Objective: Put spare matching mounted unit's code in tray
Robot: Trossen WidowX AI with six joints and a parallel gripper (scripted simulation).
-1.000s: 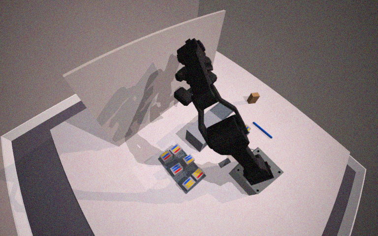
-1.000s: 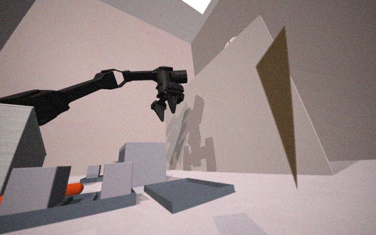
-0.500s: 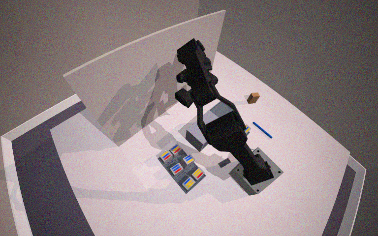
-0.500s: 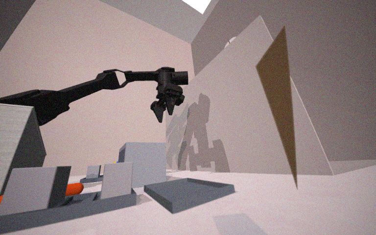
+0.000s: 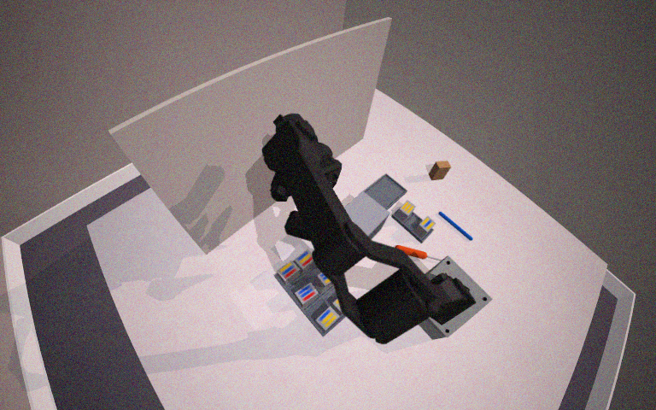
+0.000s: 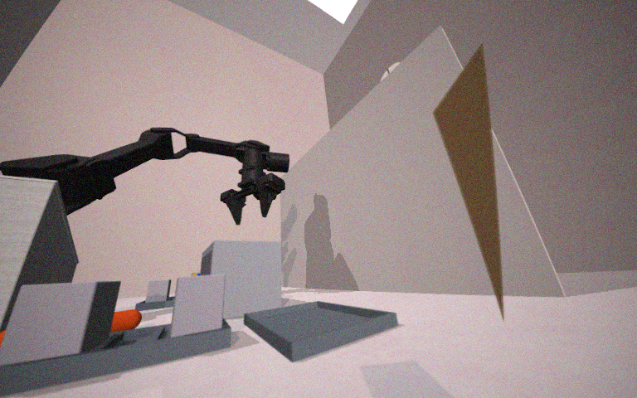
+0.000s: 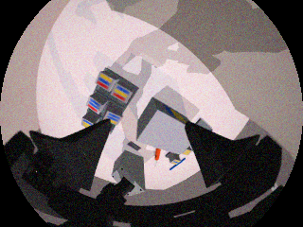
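The mounted unit is a grey box (image 5: 367, 213) (image 6: 246, 281) (image 7: 163, 131). Blue and yellow stripes show on its back in the wrist view; their order is not clear. The grey tray (image 5: 385, 190) (image 6: 342, 338) beside it is empty. A large rack (image 5: 303, 278) holds several spares with red, blue and yellow stripes, such as one with a yellow-and-blue label (image 5: 327, 318). A small rack (image 5: 414, 222) (image 6: 140, 354) holds two spares (image 5: 407, 207) (image 5: 427, 223). My gripper (image 6: 251, 219) (image 7: 149, 124) is open and empty, pointing down high above the box.
A tall pale panel (image 5: 266, 120) (image 6: 399, 187) stands behind the box. An orange screwdriver (image 5: 411, 251) (image 7: 157, 153) lies between the small rack and my base. A blue pen (image 5: 455, 225) (image 7: 177, 164) and a wooden block (image 5: 439, 170) are beyond the small rack.
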